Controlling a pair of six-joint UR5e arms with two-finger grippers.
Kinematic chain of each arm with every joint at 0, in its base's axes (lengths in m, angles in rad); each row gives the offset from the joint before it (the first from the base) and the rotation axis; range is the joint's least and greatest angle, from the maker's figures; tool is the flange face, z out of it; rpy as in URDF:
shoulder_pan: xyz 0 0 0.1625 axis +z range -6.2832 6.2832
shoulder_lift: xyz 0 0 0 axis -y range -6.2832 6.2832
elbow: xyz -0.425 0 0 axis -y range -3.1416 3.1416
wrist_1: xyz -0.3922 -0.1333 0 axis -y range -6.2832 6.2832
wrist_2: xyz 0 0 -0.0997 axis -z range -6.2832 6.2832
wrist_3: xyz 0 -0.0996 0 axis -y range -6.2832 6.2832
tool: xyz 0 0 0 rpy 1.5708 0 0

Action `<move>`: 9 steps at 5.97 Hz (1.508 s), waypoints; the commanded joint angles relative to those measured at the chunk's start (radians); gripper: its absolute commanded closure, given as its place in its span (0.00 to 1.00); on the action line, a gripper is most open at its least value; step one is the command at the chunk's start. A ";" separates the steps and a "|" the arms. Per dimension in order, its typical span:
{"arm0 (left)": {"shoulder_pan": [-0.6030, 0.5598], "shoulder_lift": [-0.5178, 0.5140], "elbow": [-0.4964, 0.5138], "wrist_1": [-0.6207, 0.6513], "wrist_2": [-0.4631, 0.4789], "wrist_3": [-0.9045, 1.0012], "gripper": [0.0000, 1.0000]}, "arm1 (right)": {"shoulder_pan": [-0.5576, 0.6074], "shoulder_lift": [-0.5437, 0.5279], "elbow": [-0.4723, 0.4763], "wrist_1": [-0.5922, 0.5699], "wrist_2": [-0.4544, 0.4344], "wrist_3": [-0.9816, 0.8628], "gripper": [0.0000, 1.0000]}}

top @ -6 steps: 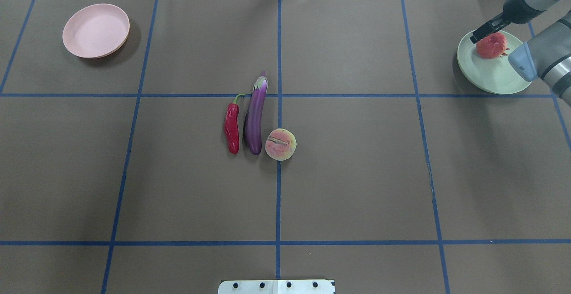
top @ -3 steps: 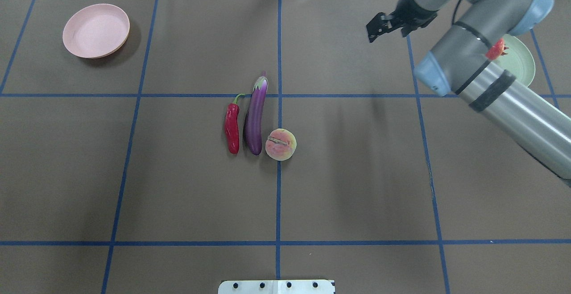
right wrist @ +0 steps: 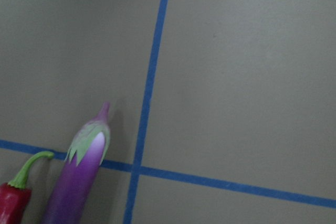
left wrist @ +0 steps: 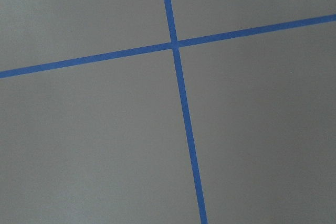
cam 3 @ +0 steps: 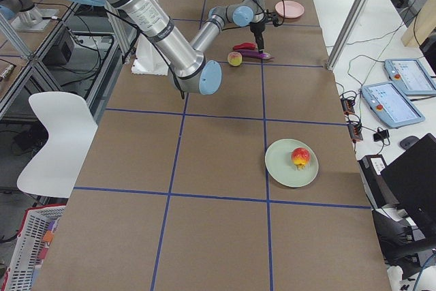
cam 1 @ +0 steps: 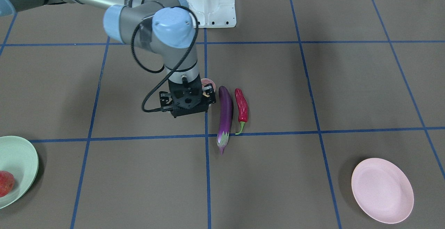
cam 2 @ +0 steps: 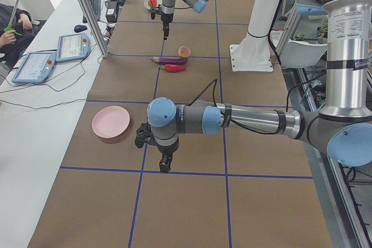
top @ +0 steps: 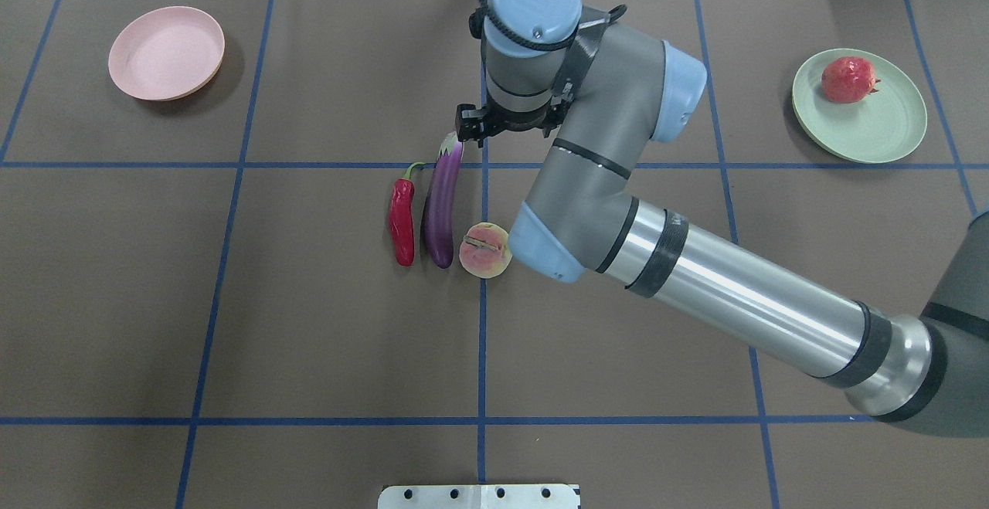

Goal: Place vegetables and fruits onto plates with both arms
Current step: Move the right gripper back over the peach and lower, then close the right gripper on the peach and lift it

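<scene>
Crosses from beside the mint plate (top: 873,138) to mid-tabletop (top: 309,324) with the right claw (cam 1: 190,108), now hanging near the cap end of the eggplant (top: 442,208). That claw is spread open. Leaves the pomegranate (top: 848,79) on the mint plate. Finds eggplant, chili (top: 401,223) and peach (top: 485,250) side by side on the tabletop. Shows the left claw (cam 2: 165,165) high near the pink plate (top: 166,53); cannot tell its state.

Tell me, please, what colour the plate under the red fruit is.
The round plate is pale mint green, clearest overhead.
</scene>
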 commanded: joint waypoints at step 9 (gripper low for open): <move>0.001 -0.002 0.000 0.000 -0.005 0.001 0.00 | -0.203 -0.038 -0.010 -0.018 -0.172 0.091 0.04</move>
